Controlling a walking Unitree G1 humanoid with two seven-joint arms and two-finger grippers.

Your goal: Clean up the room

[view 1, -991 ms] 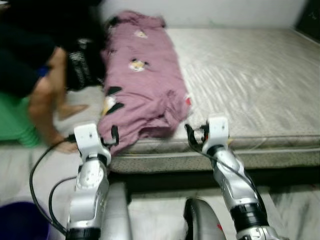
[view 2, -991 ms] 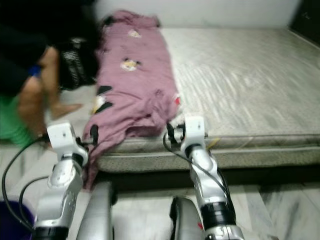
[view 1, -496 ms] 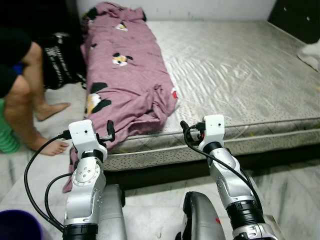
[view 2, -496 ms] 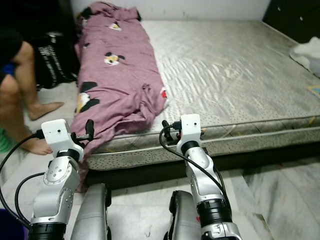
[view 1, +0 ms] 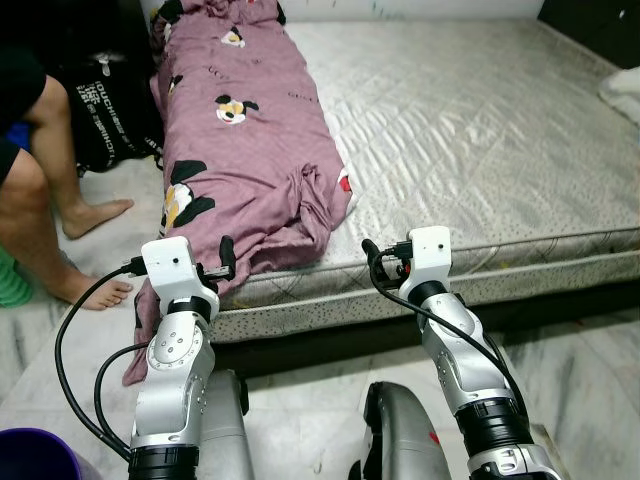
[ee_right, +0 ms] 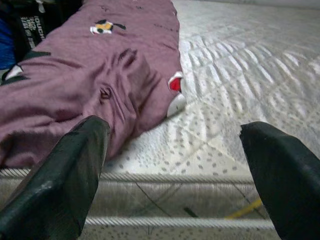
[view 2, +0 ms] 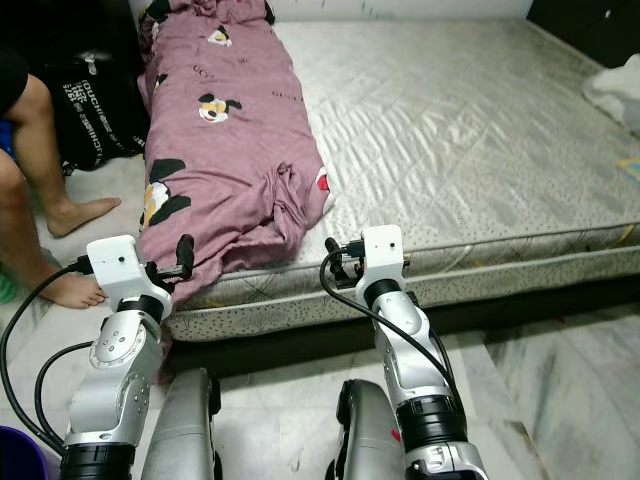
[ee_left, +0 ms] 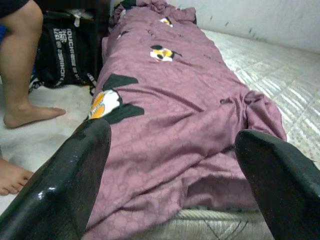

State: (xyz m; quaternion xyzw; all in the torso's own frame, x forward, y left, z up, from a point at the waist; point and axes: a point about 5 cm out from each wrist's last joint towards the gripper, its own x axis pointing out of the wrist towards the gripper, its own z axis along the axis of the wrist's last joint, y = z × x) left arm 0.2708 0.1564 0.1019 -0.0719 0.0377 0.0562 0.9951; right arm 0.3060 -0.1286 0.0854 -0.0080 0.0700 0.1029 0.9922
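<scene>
Bare mattress (view 1: 480, 150) on a dark bed base, grey quilted. Mauve sheet (view 1: 245, 140) with cartoon mouse prints lies bunched in a long strip along the mattress's left side, running from 12 o'clock down to about 8 o'clock, its near end spilling over the mattress edge toward the marble floor (view 1: 300, 420).

Left gripper (ee_left: 170, 165) raised in front of the sheet's near end, at roughly 8 o'clock of the head view; fingers spread wide, nothing between them, not touching cloth. Right gripper (ee_right: 172, 165) raised at about 5 o'clock, just short of the mattress edge, fingers likewise wide apart and empty; sheet's bunched corner sits beyond it, toward its left finger.

Person's bare legs (view 1: 45, 200) at 9 o'clock, feet on the floor beside the mattress. Black bag (view 1: 110, 110) with white lettering behind them, near the sheet's side. Purple bin (view 1: 35, 460) at 7 o'clock. White cloth (view 1: 622, 85) at 2 o'clock, on the mattress's far right edge.
</scene>
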